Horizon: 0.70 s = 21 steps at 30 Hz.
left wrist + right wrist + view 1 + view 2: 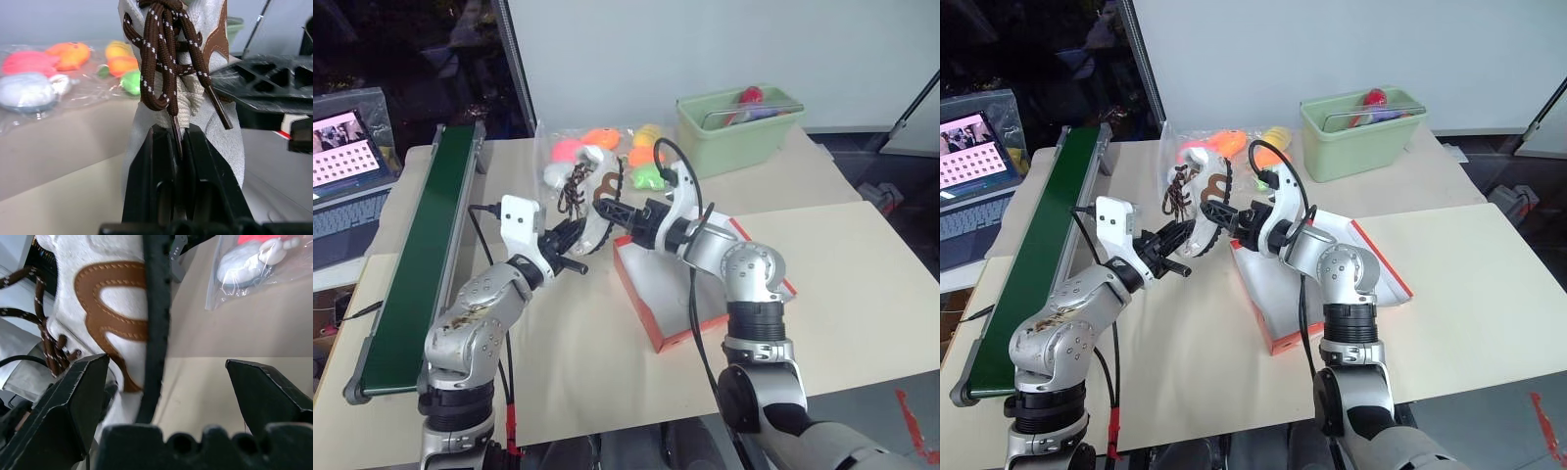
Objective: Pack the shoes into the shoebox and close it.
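The shoe point(1203, 201), an off-white sneaker with a brown curly mark and dark laces point(164, 54), is hanging in the air above the bench point(862, 284), between the 2 grippers and just left of the orange-red shoebox point(651, 318). The left gripper point(570, 238) is clamping it, fingers pressed together on the shoe. The right gripper point(1217, 211) is sitting at the shoe's side with fingers spread wide apart, 1 finger point(73, 401) touching the leather.
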### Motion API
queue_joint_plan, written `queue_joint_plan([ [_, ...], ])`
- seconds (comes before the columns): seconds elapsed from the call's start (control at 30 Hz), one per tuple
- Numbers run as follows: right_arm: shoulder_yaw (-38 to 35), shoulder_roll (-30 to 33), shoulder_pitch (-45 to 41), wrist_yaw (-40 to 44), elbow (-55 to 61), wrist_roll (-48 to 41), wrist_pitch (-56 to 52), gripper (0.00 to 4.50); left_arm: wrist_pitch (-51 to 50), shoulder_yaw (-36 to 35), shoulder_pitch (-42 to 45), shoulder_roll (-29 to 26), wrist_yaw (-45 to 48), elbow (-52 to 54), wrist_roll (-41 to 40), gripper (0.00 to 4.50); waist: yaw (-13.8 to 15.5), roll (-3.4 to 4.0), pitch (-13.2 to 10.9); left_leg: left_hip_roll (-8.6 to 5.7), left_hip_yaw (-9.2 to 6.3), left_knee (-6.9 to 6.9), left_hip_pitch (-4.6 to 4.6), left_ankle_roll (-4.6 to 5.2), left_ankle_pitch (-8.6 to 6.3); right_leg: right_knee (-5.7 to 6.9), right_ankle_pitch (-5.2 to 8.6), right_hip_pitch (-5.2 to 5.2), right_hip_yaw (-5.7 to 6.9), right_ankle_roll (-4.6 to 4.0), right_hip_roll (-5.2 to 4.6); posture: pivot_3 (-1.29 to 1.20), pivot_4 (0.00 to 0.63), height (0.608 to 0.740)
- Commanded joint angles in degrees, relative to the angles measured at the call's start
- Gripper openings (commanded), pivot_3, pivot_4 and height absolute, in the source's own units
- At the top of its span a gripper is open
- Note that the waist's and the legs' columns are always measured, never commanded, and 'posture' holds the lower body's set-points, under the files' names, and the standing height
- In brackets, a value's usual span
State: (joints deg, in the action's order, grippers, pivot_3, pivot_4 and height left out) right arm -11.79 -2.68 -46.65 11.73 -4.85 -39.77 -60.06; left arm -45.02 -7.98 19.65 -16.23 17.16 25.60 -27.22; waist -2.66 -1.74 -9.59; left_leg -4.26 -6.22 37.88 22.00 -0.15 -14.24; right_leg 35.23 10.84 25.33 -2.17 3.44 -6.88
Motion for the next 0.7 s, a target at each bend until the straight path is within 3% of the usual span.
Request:
queue_joint_plan([
  [0.03,-0.26,-1.05,-1.91,-0.05,0.34,-1.29,1.21,4.5,1.0,0.19,1.36,-0.52,0.22,1.64,-0.66,0.01,0.01,0.0,0.0,0.04,0.0,0.0,0.0,0.0,0.0,0.0,-0.01,0.0,-0.01,-0.02,0.04,0.0,0.15,0.74],
  [0.13,-0.31,-1.43,-1.86,-0.05,0.24,-1.01,1.8,3.83,1.07,0.29,1.75,-0.77,0.1,1.2,-0.41,0.0,0.06,0.0,0.0,0.08,0.02,0.0,0.0,0.0,-0.01,0.01,-0.03,0.01,-0.04,-0.05,0.1,0.0,0.15,0.74],
  [0.33,-0.96,-2.04,-2.34,0.25,0.09,-1.62,2.49,1.61,1.37,0.42,1.92,-0.78,0.0,0.38,-0.41,0.0,0.05,0.0,0.0,0.13,0.04,0.0,0.0,0.0,-0.01,0.04,-0.05,0.01,-0.08,-0.07,0.16,0.0,0.15,0.74],
  [0.4,-0.95,-2.08,-2.42,0.7,0.42,-1.9,2.66,1.08,1.34,0.79,1.75,-0.95,0.26,0.36,-0.33,0.0,0.03,0.0,0.0,0.14,0.04,0.0,0.0,0.0,-0.01,0.07,-0.06,0.02,-0.09,-0.09,0.19,0.0,0.15,0.74],
  [0.7,-3.57,-4.17,-2.87,-0.62,1.76,-5.6,2.69,1.08,1.21,1.76,0.83,-1.66,0.42,1.15,-0.2,0.0,0.04,0.01,0.0,0.21,0.04,0.0,-0.01,0.0,-0.01,0.13,-0.08,0.04,-0.15,-0.13,0.27,0.0,0.15,0.74],
])
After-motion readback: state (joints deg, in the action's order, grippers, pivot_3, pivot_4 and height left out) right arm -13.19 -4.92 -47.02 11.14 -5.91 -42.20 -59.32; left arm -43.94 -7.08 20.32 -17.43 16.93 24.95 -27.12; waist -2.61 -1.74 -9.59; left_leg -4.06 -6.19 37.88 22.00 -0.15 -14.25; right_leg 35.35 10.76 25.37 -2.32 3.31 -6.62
